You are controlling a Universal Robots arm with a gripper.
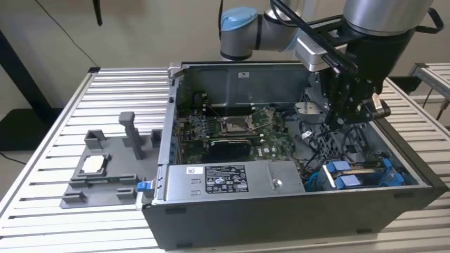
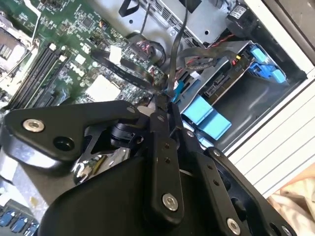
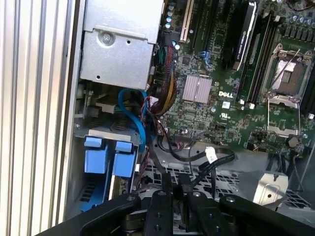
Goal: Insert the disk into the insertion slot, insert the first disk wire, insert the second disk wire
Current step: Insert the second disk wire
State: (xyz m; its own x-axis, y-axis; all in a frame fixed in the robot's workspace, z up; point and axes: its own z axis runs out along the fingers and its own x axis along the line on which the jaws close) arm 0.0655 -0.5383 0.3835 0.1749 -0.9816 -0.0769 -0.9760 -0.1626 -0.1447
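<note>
the tool is clenched on one dark disk wire, hanging just above the one disk. the disk sits in the one insertion slot, at the near end of the case on the exterior view's right, with two blue tabs showing. the risk, as i judge it: the thin wire twists or slips in the pinch, or snags the loose cables beside it, and misses its connector. one power-supply box lies to the left.
</note>
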